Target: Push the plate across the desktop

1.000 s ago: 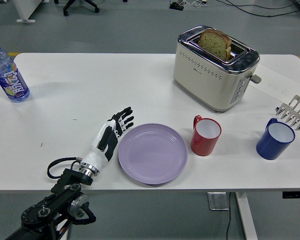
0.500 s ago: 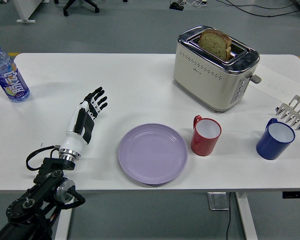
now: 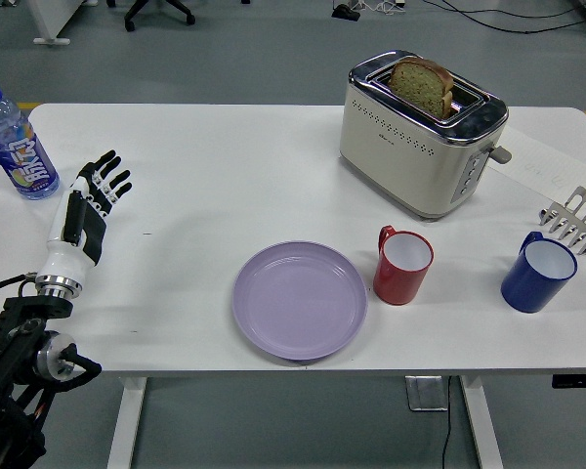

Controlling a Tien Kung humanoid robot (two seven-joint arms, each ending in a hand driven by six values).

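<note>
Farthest left, a water bottle (image 3: 16, 145) with a blue cap stands upright near the far left corner of the white table (image 3: 195, 156). Just right of it the left hand (image 3: 86, 209) reaches in from the lower left over the table's near edge, its fingers stretched out and slightly spread, holding nothing and well apart from the plate. Toward the middle, the lilac plate (image 3: 300, 299) lies flat and empty close to the table's near edge. Just beside its right rim a red mug (image 3: 402, 264) stands upright, its handle turned to the far left. Behind the mug sits a cream toaster (image 3: 423, 132) with a slice of bread (image 3: 422, 84) sticking up from a slot. Farther right stands a blue mug (image 3: 538, 273), with metal tongs (image 3: 574, 219) lying near the right edge behind it.
</note>
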